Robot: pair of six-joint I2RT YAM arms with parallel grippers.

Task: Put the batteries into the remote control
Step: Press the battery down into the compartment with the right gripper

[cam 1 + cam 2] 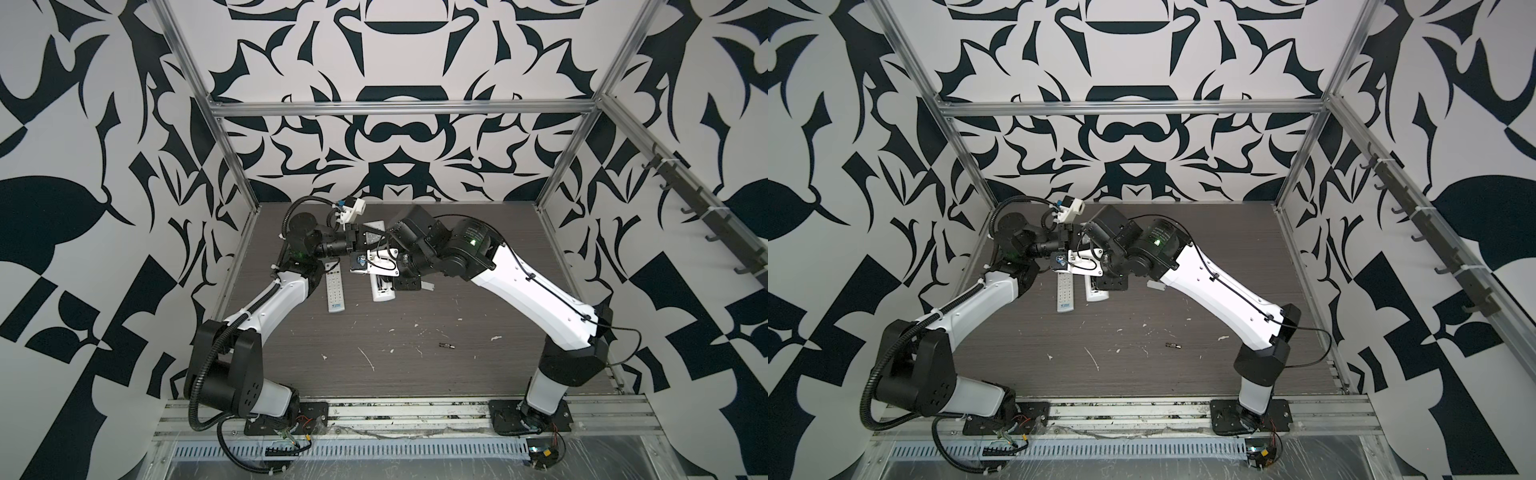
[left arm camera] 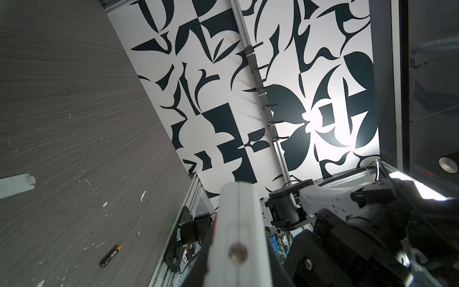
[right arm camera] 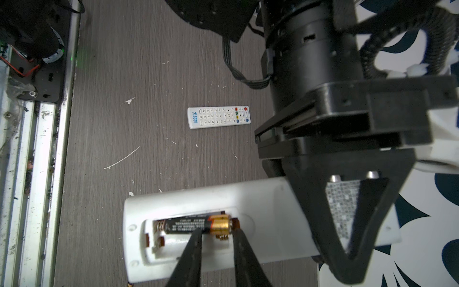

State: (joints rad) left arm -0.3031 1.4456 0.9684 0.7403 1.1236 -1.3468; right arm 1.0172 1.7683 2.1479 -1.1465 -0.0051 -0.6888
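Battery (image 3: 191, 225) in bay (image 3: 173, 246) of remote (image 3: 260, 198); left tool (image 3: 346, 251) clamps remote, right tool (image 3: 217, 238) slightly open

Lab cell (aluminium frame (image 1: 399, 109), patterned walls (image 1: 83, 232))

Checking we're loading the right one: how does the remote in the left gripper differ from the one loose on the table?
The held remote is back-up; the loose remote lies buttons-up. The held remote's battery bay is open with one battery in it; the loose remote's back is hidden. The left gripper clamps the held remote's end; nothing touches the loose remote. Both are slim and white.
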